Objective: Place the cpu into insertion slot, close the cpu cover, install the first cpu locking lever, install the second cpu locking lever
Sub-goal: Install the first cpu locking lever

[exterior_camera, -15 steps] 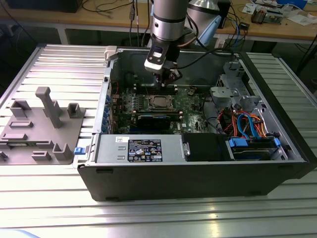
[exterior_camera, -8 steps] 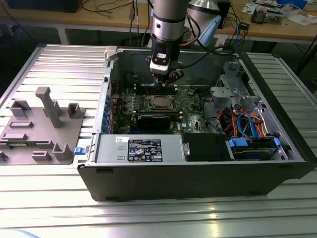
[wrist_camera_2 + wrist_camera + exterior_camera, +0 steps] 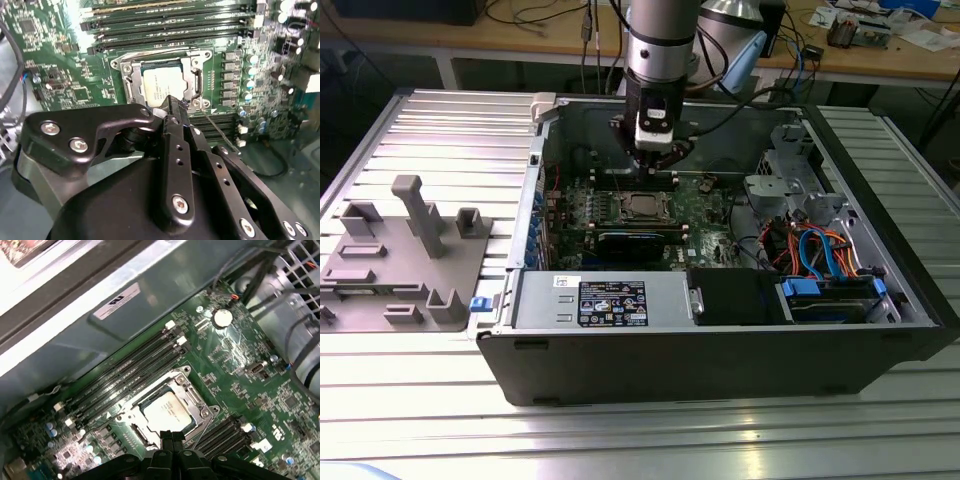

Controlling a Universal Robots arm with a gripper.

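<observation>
fingers [image 3: 164,439] of my gripper [image 3: 174,102] are pressed together with nothing held, tips just beside one edge of the cpu cover [image 3: 136,75]; whether they touch it i cannot tell. the cpu [image 3: 165,85] lies flat in the insertion slot [image 3: 116,64], metal top up, square, its edges running along the black memory slots [image 3: 125,371], with the cover down around it. print on its top is too faint to read. first wrist view catches a white label [image 3: 116,302] on the case wall; exterior view takes in a grey fixture [image 3: 405,255] at its left.

Dull silver metal cpu [image 3: 167,411], shiny steel cpu cover [image 3: 195,395], matt black metal claw [image 3: 174,105].
</observation>
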